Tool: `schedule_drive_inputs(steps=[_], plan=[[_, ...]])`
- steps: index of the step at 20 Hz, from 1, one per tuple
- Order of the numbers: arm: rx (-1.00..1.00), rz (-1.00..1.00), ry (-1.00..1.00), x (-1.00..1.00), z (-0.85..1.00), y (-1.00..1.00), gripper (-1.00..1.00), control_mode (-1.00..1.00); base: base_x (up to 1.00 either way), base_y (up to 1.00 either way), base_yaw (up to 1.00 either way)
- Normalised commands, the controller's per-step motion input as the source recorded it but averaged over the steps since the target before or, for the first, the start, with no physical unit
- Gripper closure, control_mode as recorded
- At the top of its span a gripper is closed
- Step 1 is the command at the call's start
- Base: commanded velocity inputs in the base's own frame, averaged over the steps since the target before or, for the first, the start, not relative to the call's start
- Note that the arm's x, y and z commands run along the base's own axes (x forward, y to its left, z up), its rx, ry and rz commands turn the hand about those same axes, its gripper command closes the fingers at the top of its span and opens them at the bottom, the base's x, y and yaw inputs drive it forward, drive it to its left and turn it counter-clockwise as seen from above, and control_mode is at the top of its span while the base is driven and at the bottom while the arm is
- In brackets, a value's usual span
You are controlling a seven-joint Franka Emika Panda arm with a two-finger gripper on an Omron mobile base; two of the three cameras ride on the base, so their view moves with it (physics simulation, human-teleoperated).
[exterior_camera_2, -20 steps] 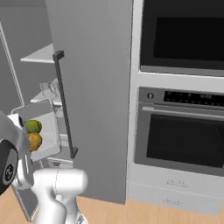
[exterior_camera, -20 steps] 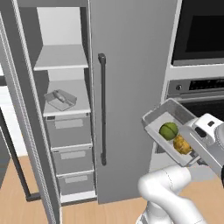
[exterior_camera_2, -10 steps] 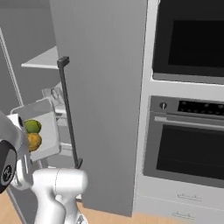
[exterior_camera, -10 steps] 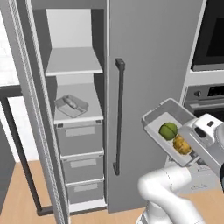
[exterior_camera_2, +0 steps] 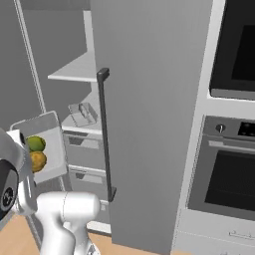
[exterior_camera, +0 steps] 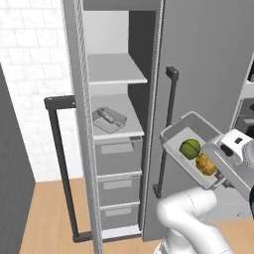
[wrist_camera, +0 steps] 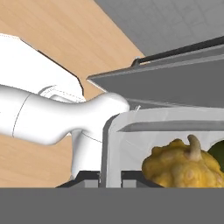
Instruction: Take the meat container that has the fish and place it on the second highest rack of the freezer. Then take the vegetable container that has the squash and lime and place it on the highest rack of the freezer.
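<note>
My gripper [exterior_camera: 219,177] is shut on the rim of the vegetable container [exterior_camera: 174,140], a pale tray held tilted in the air to the right of the open freezer [exterior_camera: 208,59]. Inside it lie the dark green lime [exterior_camera: 190,147] and the lumpy yellow squash [exterior_camera: 206,164]. The hand view has the squash [wrist_camera: 183,166] close up behind the tray's rim [wrist_camera: 109,144], which stands between the finger tips of the gripper [wrist_camera: 109,177]. The meat container with the fish [exterior_camera: 108,119] sits on the second highest rack [exterior_camera: 124,130]. Above it is the bare highest rack [exterior_camera: 116,69]. From the right side, the vegetable container [exterior_camera_2: 42,149] hangs left of the freezer door.
The freezer's left door stands swung open with a dark bar handle [exterior_camera: 60,163]. The shut right door [exterior_camera_2: 149,99] carries a long dark handle [exterior_camera_2: 104,134] close to the held tray. Grey drawers [exterior_camera: 116,154] lie under the shelves. A wall oven [exterior_camera_2: 224,174] is at the right.
The whole picture has shifted: the base has driven, and the open freezer compartment now sits closer and more central. The tray stays in my shut gripper, unmoved relative to the robot.
</note>
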Motion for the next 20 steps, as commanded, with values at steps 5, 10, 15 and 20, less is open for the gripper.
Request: schedule_drive_inputs(steps=[5, 10, 15, 20], plan=[[0.00, 0.00, 0.00, 0.00, 0.00, 0.00, 1.00, 1.00, 0.65, 0.24, 0.03], [0.00, 0.00, 0.00, 0.00, 0.00, 0.00, 1.00, 1.00, 0.62, 0.34, 0.01], [0.05, 0.00, 0.00, 0.16, 0.00, 0.18, 1.00, -1.00, 0.33, 0.30, 0.00], [0.14, 0.00, -0.01, 0.25, 0.08, 0.17, 1.00, -1.00, 0.00, 0.00, 0.00]])
